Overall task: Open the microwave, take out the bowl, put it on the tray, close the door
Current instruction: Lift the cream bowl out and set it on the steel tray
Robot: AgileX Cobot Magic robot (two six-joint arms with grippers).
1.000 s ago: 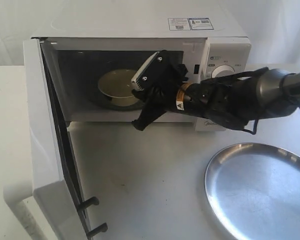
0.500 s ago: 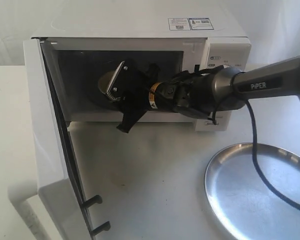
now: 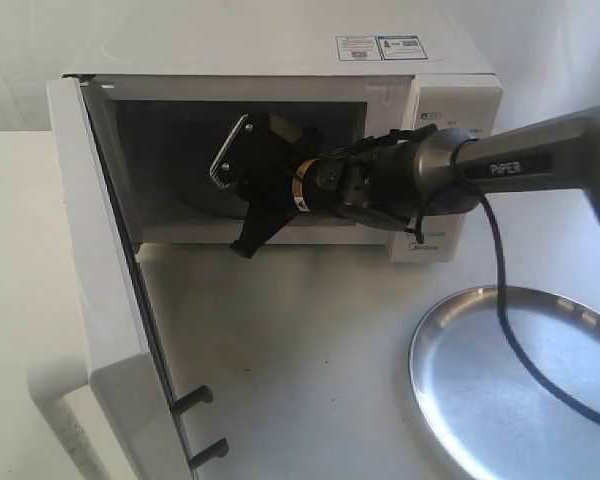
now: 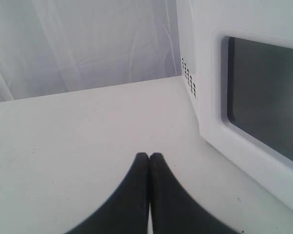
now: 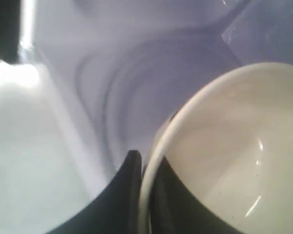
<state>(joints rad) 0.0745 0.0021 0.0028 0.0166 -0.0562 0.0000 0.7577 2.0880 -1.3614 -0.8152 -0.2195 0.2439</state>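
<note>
Tray [image 3: 540, 400]: nearest item, on the bench [image 3: 300, 340] at the front right; nothing rests on it.
Door [image 3: 90, 280]: swung fully open at the left side of the microwave, its bar handle at the near lower edge.
Left gripper [image 4: 149, 155]: fingers pressed together with no gap, holding nothing; it hangs above bare bench just beside the outer face of the open door.
Right arm [image 3: 500, 165]: crosses in front of the knob panel and reaches into the cavity.
Right gripper [image 5: 145, 161]: drawn in to a narrow slit across the rim of the bowl [image 5: 234, 161], one finger on the outer wall and the other inside.
Bowl position: inside the cavity, above the ringed turntable; the exterior view hides it behind the gripper. Whether it is lifted or seated cannot be told.
Microwave [image 3: 280, 45]: farthest back, with stickers on its top.
</note>
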